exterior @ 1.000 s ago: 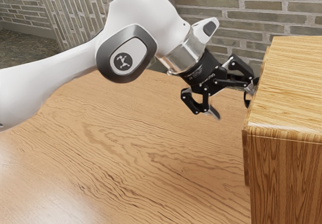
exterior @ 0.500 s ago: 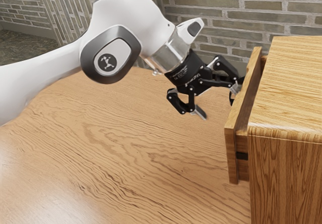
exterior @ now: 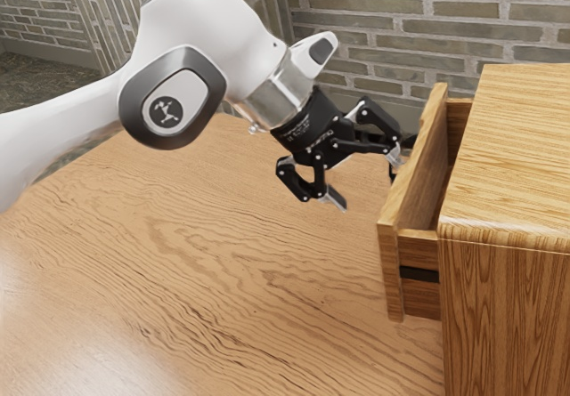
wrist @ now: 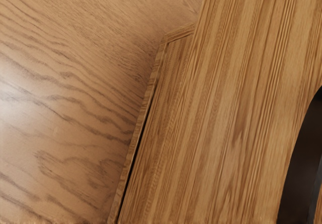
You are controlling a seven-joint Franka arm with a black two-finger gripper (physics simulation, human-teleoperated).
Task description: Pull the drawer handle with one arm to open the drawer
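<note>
Both fingers (exterior: pixel 374 127) spread apart, hooking the dark handle (exterior: pixel 397 157) with one; holding the drawer (exterior: pixel 414 191) partway out of the cabinet (exterior: pixel 508 236).

The drawer (exterior: pixel 414 178) and table (exterior: pixel 205 262) are showing warm brown wood grain; the gripper (exterior: pixel 367 179) is looking black, the arm (exterior: pixel 205 49) white.

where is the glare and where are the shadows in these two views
Exterior view: a pale sheen washes the table at the view's lower left, and the white arm catches bright light. Wrist view: even light, no glare, a thin shadow line along the edge of the drawer front.
</note>
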